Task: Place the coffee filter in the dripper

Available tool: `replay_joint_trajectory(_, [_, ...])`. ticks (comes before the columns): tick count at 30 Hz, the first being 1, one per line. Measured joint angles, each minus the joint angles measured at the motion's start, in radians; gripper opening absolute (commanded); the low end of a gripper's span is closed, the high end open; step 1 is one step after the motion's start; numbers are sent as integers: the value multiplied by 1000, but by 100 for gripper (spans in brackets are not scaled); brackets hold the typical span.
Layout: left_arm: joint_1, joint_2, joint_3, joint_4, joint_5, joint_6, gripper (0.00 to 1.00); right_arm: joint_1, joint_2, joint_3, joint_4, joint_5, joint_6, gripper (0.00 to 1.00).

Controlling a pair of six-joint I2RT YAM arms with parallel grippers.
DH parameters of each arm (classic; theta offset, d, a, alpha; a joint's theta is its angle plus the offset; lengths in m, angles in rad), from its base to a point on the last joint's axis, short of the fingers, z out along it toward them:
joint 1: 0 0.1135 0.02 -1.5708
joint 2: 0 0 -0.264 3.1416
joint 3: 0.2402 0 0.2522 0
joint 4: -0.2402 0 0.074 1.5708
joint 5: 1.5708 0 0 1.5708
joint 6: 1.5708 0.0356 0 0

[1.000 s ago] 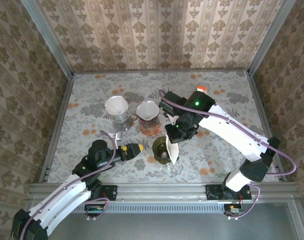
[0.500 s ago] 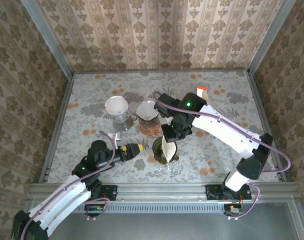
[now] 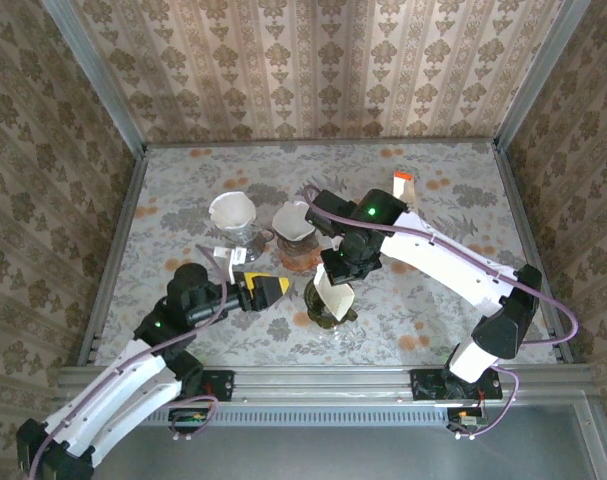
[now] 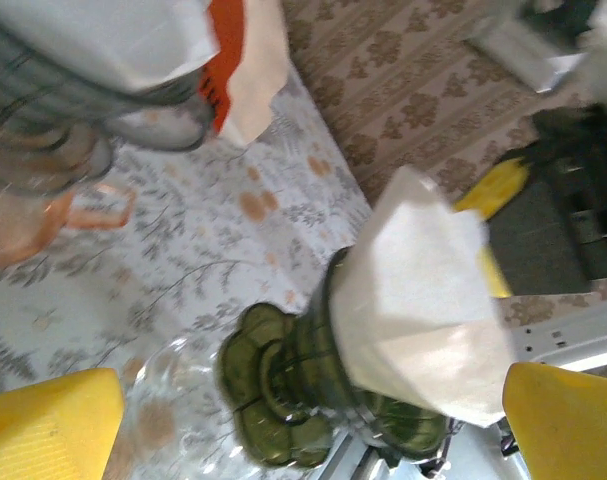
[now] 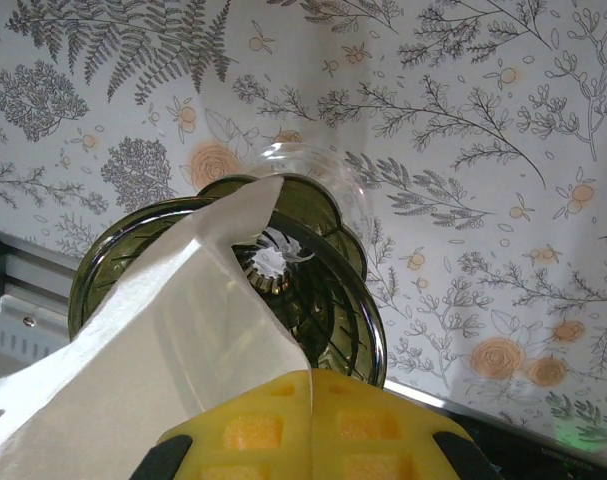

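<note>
Over the green dripper point(image 5: 328, 300) near the front edge of the worktop point(image 3: 413, 330), the right fingers point(image 5: 248, 432) are pinched shut on the white filter point(image 5: 153, 350). The filter lies partly in the dripper's mouth, with one side out over the rim. Just left of the dripper, the left fingers point(image 4: 48, 420) stand wide apart, holding nothing.

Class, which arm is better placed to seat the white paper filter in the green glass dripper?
Right: the right pincer grips the white paper filter over the green glass dripper; the left pincer is open.
</note>
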Motion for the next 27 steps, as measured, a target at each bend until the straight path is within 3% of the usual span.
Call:
replay_joint_trajectory(4, [-61,68,79,-21,-20,66,92,0,0,-7,8,11,0,0])
replay_joint_trajectory(13, [-234,217,209,-119,-135,204,91,0,-1,-23,24,21,0,0])
replay_joint_trajectory(20, [-252,262,221,-143,-187,238,83,2,-3,-35,40,25,0,0])
replay_joint_trajectory(27, [-253,272,222,-136,-202,237,92,2,-5,-47,52,25,0,0])
